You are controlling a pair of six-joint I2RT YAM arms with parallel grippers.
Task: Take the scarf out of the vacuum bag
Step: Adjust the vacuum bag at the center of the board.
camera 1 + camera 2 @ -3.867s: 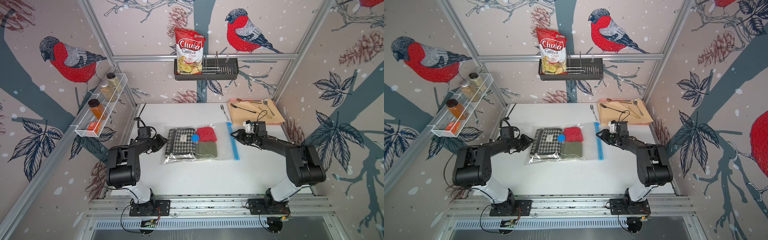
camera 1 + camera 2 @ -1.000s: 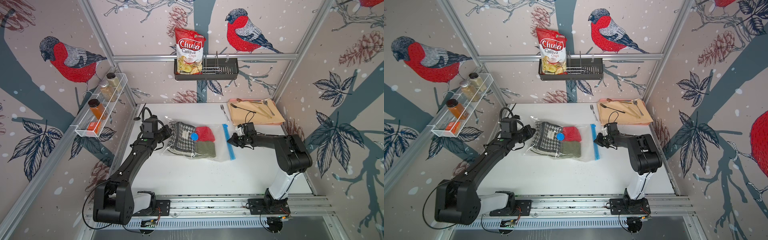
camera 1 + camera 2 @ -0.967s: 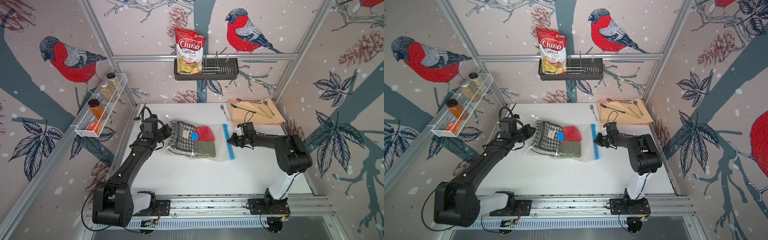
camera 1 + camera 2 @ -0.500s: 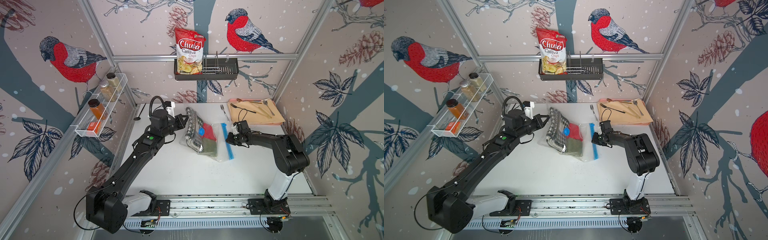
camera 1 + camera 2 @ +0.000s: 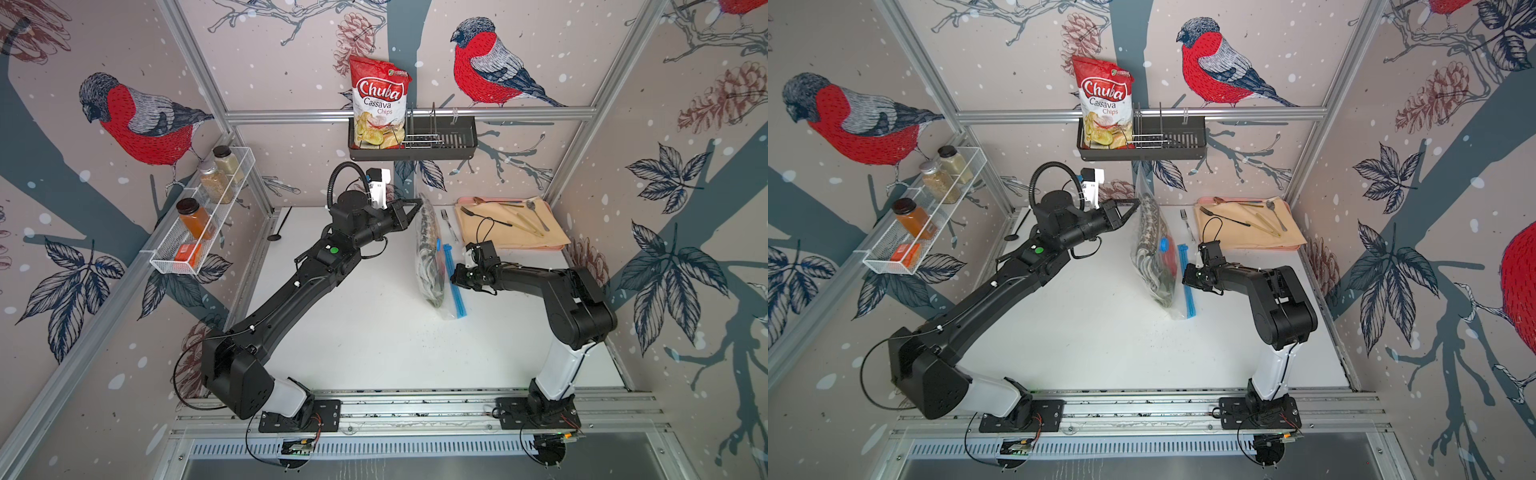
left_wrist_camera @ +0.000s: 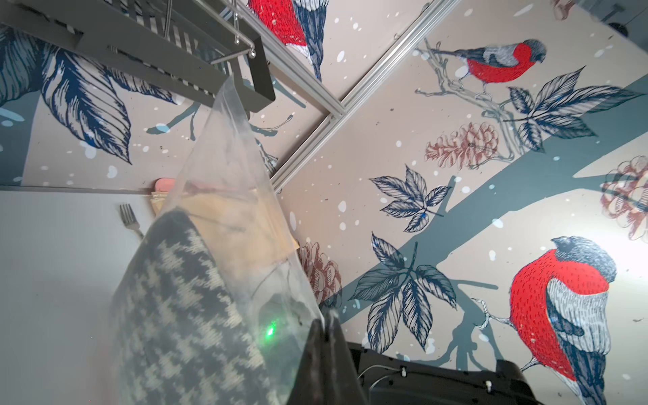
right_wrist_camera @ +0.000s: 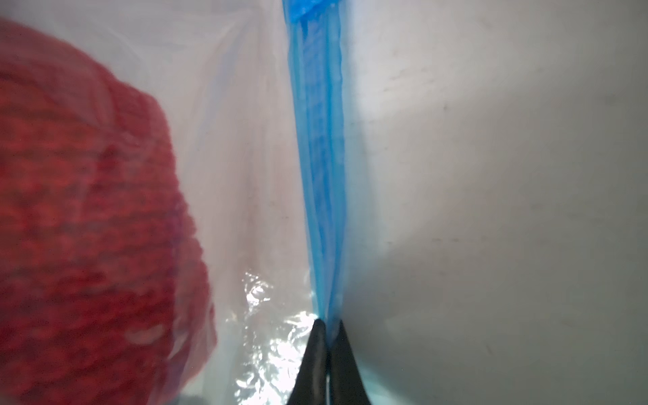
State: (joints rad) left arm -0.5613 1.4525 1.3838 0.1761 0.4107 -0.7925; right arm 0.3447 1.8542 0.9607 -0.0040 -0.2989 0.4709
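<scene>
Scarf [image 5: 1149, 232] is hanging at ten o'clock of my right fingers [image 7: 312, 354] pinching the zip [image 7: 317, 157]; left fingers [image 6: 317, 357] are pinching the bag [image 6: 228, 157] up.

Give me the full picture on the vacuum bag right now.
The vacuum bag is clear crinkly plastic with a light-blue zip strip and a round blue valve. It stands steeply on edge: the left end effector, shut, pinches its raised edge; the right end effector, shut, pinches the zip strip low at the table. The scarf and a red knit piece sit inside.
</scene>
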